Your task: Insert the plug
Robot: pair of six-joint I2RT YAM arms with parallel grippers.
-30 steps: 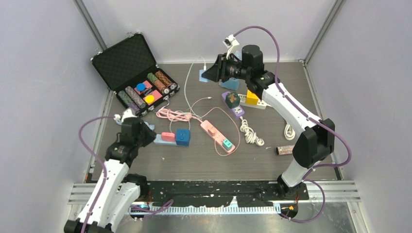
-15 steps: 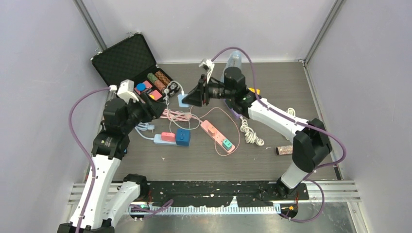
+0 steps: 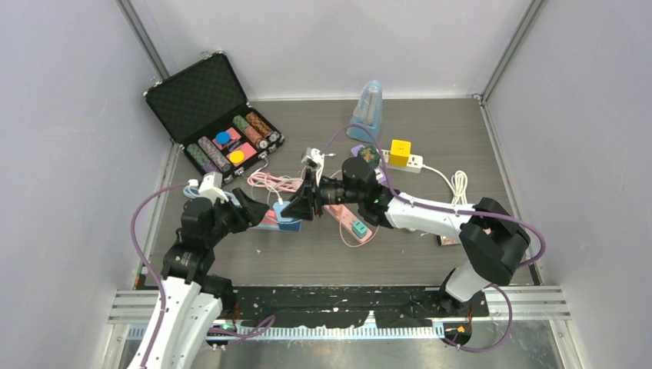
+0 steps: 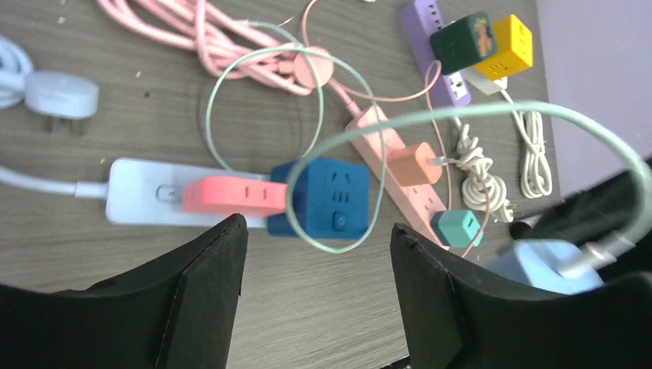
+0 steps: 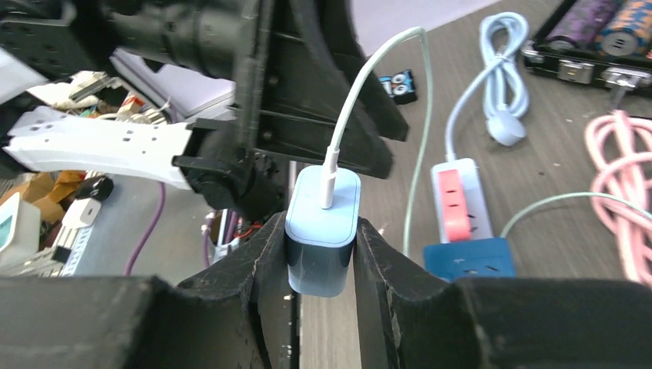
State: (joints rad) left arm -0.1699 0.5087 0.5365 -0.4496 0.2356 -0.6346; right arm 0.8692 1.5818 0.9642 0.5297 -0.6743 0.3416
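My right gripper [image 5: 321, 234] pinches the pale blue plug [image 5: 323, 207] close to the white power strip [image 4: 142, 201], my left gripper [image 4: 315, 231] is spread wide, and next I think I must line the plug up with a free hole and push.

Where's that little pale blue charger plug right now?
The plug is clamped in the right hand, centre-left in the overhead view, close to the blue cube adapter on the white power strip.
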